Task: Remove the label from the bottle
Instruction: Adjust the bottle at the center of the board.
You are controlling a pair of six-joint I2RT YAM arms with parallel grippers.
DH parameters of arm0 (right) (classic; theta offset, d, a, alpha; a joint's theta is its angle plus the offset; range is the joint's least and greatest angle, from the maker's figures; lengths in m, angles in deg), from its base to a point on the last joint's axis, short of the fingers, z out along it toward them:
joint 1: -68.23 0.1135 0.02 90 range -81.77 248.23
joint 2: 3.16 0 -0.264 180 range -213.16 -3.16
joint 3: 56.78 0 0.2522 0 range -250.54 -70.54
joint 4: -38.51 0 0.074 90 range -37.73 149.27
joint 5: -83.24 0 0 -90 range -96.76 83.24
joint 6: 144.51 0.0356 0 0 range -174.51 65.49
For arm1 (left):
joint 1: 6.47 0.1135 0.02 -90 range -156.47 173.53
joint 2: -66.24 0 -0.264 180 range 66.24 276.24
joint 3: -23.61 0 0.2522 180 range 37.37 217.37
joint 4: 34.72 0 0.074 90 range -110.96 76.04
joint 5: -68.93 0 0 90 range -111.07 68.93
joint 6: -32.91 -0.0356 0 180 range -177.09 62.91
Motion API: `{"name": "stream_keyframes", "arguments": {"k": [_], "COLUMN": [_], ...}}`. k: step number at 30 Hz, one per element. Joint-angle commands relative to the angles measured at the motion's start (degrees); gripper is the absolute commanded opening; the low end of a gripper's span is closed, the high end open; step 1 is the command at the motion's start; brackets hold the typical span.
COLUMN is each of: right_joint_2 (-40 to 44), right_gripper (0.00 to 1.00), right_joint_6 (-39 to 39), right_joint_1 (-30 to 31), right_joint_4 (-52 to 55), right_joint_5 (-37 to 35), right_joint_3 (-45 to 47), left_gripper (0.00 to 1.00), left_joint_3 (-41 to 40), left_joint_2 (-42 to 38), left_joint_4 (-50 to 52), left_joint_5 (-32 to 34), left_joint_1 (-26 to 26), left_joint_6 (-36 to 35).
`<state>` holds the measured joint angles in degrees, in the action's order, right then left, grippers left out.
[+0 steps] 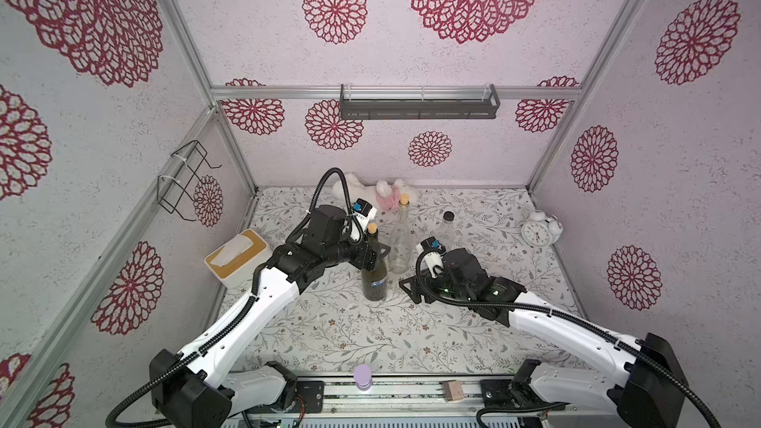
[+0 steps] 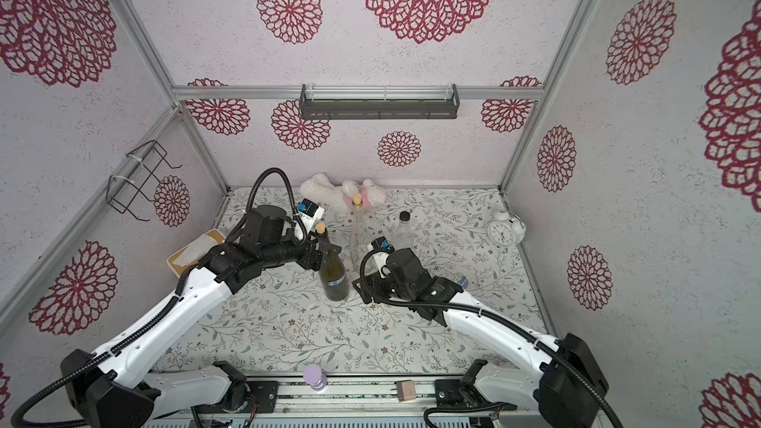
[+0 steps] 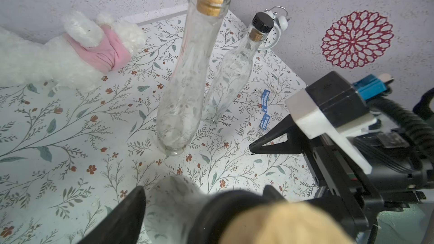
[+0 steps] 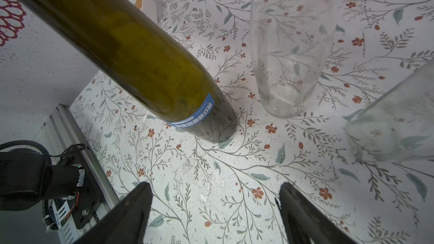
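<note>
A dark green bottle (image 1: 374,282) (image 2: 334,277) with a cork stands upright on the floral cloth. A blue label (image 4: 196,113) (image 2: 340,279) wraps its lower body. My left gripper (image 1: 374,252) (image 3: 204,190) straddles the bottle's neck just below the cork, jaws apart, with a gap showing on one side of the neck. My right gripper (image 1: 407,286) (image 4: 215,198) hovers well above the cloth just right of the bottle's base, open with nothing between its fingers. The label faces it.
Two clear bottles (image 1: 400,240) (image 1: 444,230) stand just behind. Two small blue labels (image 3: 265,97) (image 3: 265,122) lie on the cloth. A plush toy (image 1: 383,193) lies at the back, an alarm clock (image 1: 537,232) at right, a tissue box (image 1: 236,257) at left.
</note>
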<state>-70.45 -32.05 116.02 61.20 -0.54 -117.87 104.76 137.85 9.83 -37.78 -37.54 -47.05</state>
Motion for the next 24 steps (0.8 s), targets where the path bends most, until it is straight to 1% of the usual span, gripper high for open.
{"name": "stream_keyframes", "arguments": {"k": [1,3,6,9,11,13,16,18,21,24], "right_joint_2": [-0.2,-0.4,-1.0,-1.4,-2.0,-2.6,-3.2,-3.7,-5.1,-6.6], "right_gripper": [0.87,0.88,0.87,0.87,0.86,0.86,0.85,0.85,0.86,0.85], "right_joint_6": [-1.0,-1.3,-1.7,-1.7,-1.9,-2.2,-3.0,-3.3,-4.3,-5.4], "right_joint_1": [-0.1,-0.3,-0.4,-0.4,-0.2,0.3,1.2,1.7,2.6,4.5], "right_joint_4": [-0.3,-0.2,0.2,0.5,0.5,0.3,-0.2,-0.5,-0.9,-1.6], "right_joint_5": [-0.1,0.2,0.1,-1.1,-1.5,-1.9,-3.3,-4.0,-4.7,-6.2], "right_joint_3": [-2.9,-3.3,-3.8,-4.1,-4.2,-4.4,-4.4,-4.7,-5.6,-6.7], "left_gripper": [0.79,0.76,0.6,0.48,0.38,0.33,0.25,0.21,0.16,0.15], "left_joint_3": [1.1,1.1,1.0,1.1,1.1,1.8,4.2,6.4,8.9,11.1], "left_joint_2": [0.1,0.1,0.1,-0.2,-0.5,-0.5,0.0,0.8,2.1,3.9], "left_joint_4": [-1.2,-1.2,-1.1,-0.9,-0.9,-0.1,3.3,7.2,12.1,17.2], "left_joint_5": [-0.5,-0.5,0.1,0.4,1.5,3.5,10.5,16.5,26.6,33.1], "left_joint_1": [0.5,0.5,0.5,0.5,0.5,0.4,0.1,-0.6,-3.2,-5.5], "left_joint_6": [-1.0,-1.0,-0.9,-0.1,0.6,1.9,6.0,9.0,12.7,17.7]}}
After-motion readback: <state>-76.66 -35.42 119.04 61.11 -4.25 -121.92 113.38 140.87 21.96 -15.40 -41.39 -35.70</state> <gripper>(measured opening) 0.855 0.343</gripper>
